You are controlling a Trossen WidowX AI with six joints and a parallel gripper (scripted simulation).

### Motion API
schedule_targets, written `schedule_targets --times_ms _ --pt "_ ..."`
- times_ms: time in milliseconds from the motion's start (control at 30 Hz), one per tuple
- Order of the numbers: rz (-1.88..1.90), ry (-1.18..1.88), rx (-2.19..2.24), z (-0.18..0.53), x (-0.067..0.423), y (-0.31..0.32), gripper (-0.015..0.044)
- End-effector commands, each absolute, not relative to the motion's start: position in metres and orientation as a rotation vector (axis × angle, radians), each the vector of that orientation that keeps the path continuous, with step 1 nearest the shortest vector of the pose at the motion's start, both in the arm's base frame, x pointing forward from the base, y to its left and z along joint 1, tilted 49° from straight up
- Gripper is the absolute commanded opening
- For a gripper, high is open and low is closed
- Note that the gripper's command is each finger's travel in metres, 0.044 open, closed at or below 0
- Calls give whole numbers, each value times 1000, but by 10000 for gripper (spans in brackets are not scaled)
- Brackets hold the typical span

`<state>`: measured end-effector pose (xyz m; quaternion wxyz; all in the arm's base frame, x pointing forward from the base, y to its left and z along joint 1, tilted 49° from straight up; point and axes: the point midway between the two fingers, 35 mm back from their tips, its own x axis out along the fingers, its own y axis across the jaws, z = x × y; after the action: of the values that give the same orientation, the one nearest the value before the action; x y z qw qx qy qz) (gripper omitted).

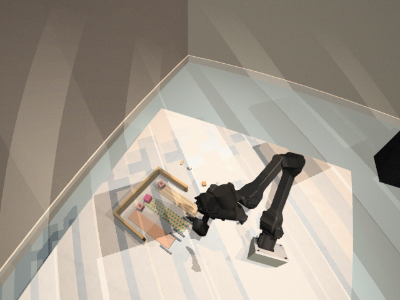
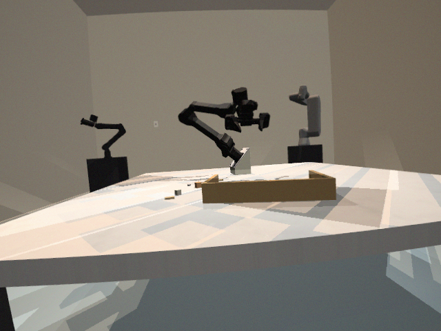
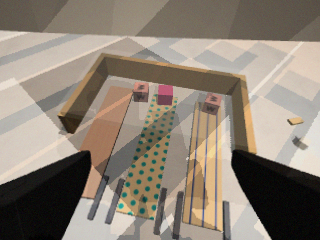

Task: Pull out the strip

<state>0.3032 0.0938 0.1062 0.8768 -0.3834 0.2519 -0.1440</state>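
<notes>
My gripper (image 1: 190, 208) (image 2: 251, 130) (image 3: 162, 157) is open and empty, above the near ends of the strips. A salmon cube with a dark mark (image 1: 161, 184) (image 3: 212, 103) sits on the far end of the striped strip (image 1: 177, 200) (image 3: 200, 165). A second salmon marked cube (image 1: 139, 206) (image 3: 141, 91) sits by the far right corner of the plain orange strip (image 1: 151, 227) (image 3: 107, 135); I cannot tell if it touches it. A plain magenta cube (image 1: 147, 198) (image 3: 165, 95) is at the far end of the dotted strip (image 1: 167, 214) (image 3: 150, 150).
A three-sided wooden wall (image 1: 136, 190) (image 2: 269, 190) (image 3: 170, 72) encloses the far ends and sides. Grey bars (image 1: 165, 249) (image 3: 98, 197) flank the strips' near ends. An orange block (image 1: 204, 183) (image 2: 198, 185), a yellow piece (image 1: 182, 162) (image 2: 169, 197) (image 3: 295, 121) and a grey piece (image 2: 177, 192) (image 3: 300, 143) lie outside the wall.
</notes>
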Motion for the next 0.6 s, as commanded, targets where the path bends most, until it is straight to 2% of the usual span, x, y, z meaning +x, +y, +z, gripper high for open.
schedule_targets --times_ms 0,200,500,567 --pt "-306 529 -803 105 302 92 400" --pt "-391 712 -753 97 331 71 243" --pt "-643 1092 -576 89 360 4 6" --pt "-714 1174 -527 90 361 -13 0"
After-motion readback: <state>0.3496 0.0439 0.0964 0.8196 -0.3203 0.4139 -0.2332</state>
